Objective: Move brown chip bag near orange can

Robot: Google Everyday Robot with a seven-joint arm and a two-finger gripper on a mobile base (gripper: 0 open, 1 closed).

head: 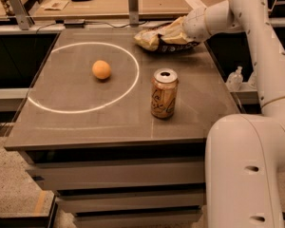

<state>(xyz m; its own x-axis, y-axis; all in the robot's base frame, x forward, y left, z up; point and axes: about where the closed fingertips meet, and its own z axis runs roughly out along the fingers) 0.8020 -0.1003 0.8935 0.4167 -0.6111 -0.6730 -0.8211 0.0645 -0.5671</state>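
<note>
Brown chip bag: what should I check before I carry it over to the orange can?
1. Gripper at the brown chip bag: ok, it meets the bag's right end near the table's far edge.
2. Hold on the bag: ok, the gripper has closed on its right end.
3. Bag lifted off the table: not yet.
4. Orange can upright: ok, it stands nearer the camera than the bag and apart from it.
5. Path from the bag to the can: ok, only bare tabletop lies between them.
6. Orange fruit out of the way: ok, it sits inside the white circle, left of the can.
</note>
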